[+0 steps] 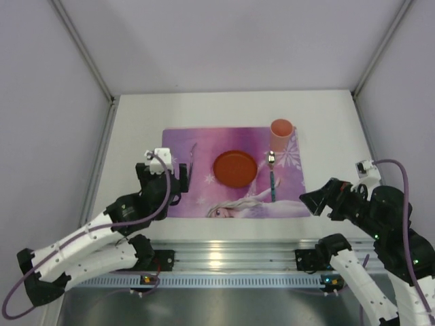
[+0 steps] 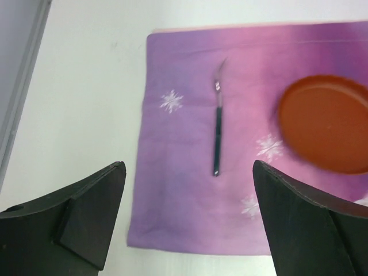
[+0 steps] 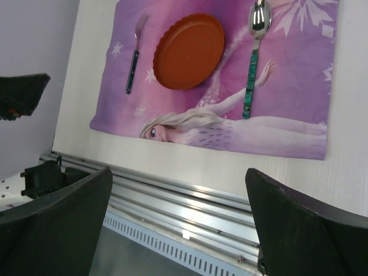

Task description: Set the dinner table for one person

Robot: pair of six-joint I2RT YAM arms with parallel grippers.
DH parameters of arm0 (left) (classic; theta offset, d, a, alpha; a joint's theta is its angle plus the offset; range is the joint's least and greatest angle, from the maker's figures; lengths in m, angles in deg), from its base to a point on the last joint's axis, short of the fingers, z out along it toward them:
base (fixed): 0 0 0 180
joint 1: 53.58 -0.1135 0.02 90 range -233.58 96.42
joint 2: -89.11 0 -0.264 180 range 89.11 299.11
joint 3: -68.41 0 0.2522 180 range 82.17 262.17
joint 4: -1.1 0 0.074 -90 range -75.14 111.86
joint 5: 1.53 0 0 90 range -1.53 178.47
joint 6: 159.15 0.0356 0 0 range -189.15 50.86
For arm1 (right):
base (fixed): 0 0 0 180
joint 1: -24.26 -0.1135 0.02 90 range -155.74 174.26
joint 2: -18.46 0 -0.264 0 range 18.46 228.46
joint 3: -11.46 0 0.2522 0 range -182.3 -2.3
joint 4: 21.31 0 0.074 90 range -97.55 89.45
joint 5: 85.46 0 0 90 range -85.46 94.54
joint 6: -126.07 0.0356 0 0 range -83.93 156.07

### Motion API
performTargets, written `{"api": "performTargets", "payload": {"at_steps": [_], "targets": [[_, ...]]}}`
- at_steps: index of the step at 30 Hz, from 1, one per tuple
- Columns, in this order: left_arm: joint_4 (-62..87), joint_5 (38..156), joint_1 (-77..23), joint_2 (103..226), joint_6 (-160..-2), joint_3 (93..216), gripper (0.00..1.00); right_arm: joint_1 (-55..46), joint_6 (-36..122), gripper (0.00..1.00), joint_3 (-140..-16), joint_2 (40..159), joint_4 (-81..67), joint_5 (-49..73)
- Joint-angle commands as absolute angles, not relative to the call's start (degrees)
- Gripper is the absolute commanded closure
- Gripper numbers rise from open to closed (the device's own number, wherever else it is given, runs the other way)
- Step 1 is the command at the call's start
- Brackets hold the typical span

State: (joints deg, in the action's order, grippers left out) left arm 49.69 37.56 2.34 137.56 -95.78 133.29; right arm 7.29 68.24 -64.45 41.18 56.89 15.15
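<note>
Big flat matte-white rectangular bench (image 1: 136, 129), ribbed alu rail at near edge, lies under the purple snowflake placemat (image 1: 204, 142). Rigid, heavy, smooth, prob. fixed: nowhere to grab. Both left pincer (image 2: 188, 169) & right pincer (image 3: 178, 175) gape wide, empty.

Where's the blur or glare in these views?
Left wrist: plate smeared soft, fork slightly blurred. Right wrist: bright glare streaks on the rail, spoon bowl shiny, rest sharp. Top external: the same rail glares, otherwise evenly lit.
</note>
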Motion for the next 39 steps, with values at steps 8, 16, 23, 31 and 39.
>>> {"api": "performTargets", "payload": {"at_steps": [8, 16, 23, 31, 39], "targets": [[34.1, 29.3, 2.4, 113.6, -81.0, 113.9, 0.01, 7.9, 70.0, 0.00, -56.3, 36.5, 47.5, 19.1], [28.2, 36.9, -2.1, 120.7, -74.7, 110.5, 0.02, 7.9, 67.8, 0.00, -54.6, 40.1, 47.0, 19.3], [20.5, 69.5, -34.7, 132.1, -70.4, 110.8, 0.01, 7.9, 68.6, 0.00, -54.6, 42.4, 44.0, 19.0], [3.4, 79.3, -44.2, 137.7, -68.3, 108.3, 0.02, 7.9, 68.2, 0.00, -55.6, 45.2, 41.4, 17.9], [-9.8, 82.8, -47.8, 139.3, -70.5, 101.7, 0.01, 7.9, 68.3, 0.00, -54.6, 46.8, 38.2, 17.8]]}}
